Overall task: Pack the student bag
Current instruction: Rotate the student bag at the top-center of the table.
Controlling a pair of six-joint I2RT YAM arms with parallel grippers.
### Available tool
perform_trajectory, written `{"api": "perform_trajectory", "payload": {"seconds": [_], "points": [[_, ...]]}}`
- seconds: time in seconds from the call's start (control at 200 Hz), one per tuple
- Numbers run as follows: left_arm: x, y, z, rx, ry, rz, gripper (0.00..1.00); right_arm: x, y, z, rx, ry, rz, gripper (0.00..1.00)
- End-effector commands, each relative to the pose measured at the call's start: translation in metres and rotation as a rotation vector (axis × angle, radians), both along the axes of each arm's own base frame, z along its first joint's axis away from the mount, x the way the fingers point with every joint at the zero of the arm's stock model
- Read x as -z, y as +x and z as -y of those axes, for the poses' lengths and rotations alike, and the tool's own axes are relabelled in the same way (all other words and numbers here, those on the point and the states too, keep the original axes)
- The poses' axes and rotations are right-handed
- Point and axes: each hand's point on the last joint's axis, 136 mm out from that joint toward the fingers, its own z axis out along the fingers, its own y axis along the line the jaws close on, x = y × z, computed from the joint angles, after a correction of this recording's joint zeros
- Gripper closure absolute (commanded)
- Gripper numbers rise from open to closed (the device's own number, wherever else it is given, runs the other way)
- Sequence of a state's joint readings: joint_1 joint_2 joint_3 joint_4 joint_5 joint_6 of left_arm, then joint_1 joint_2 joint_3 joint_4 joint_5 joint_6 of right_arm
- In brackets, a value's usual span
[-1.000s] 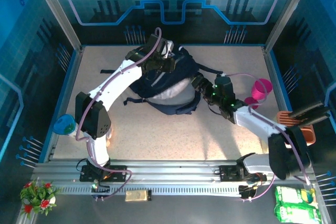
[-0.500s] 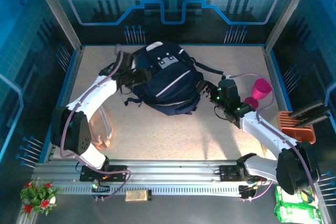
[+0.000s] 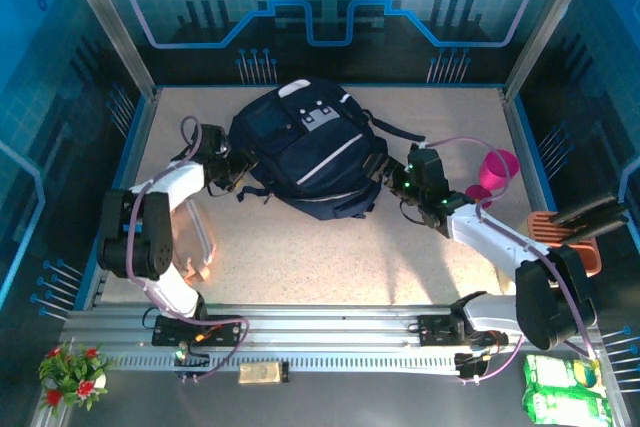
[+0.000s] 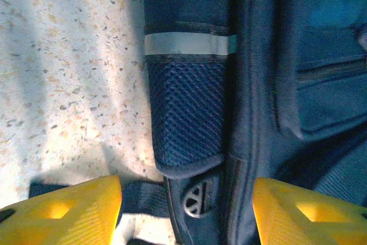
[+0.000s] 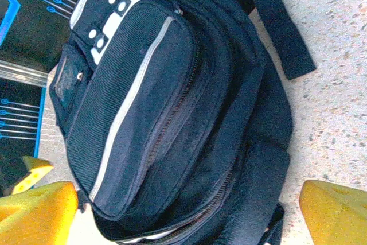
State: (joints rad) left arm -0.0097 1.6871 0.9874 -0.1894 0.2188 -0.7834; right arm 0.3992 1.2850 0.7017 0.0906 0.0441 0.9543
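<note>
The student bag [image 3: 305, 152], dark navy with thin white stripes and grey-white patches, lies front up on the speckled table [image 3: 330, 247]. My left gripper [image 3: 236, 170] is at the bag's left side. In the left wrist view its yellow fingers [image 4: 63, 210] stand apart, and the left gripper [image 4: 183, 213] is open around the bag's mesh shoulder strap [image 4: 186, 113] and its buckle without pressing on them. My right gripper [image 3: 390, 179] sits at the bag's right edge. The right gripper [image 5: 186, 216] is open wide, facing the student bag [image 5: 166, 101], with nothing held.
A pink cup [image 3: 497, 169] stands right of the right arm. An orange holder [image 3: 570, 237] sits at the table's right edge. A black strap [image 5: 278, 30] of the bag trails on the table. The floor in front of the bag is bare.
My left arm has drawn back from the top of the bag to its left side and its jaws have opened. The bag has settled flat. The right gripper opened a little wider.
</note>
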Motion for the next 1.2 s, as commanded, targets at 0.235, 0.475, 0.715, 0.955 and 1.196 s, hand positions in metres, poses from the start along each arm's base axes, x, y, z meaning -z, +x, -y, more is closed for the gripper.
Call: {"api": "perform_trajectory", "payload": {"seconds": [0.235,0.475,0.715,0.955,1.196], "points": [[0.012,0.028,0.009,0.062,-0.042,0.056,0.46,-0.012,0.006,-0.010,-0.007,0.043,0.017,0.00],[0.020,0.033,0.011,0.058,-0.056,0.039,0.54,-0.011,0.001,-0.004,0.025,0.002,0.003,0.00],[0.014,0.035,0.016,0.069,-0.082,0.056,0.80,-0.006,-0.011,-0.009,0.004,-0.049,-0.041,0.01],[-0.015,0.032,0.025,0.096,-0.112,0.115,1.00,0.019,-0.038,-0.022,-0.050,-0.069,-0.158,0.03],[-0.042,0.021,0.033,0.102,-0.112,0.135,1.00,0.041,-0.031,-0.056,-0.190,-0.009,-0.175,0.19]]}}
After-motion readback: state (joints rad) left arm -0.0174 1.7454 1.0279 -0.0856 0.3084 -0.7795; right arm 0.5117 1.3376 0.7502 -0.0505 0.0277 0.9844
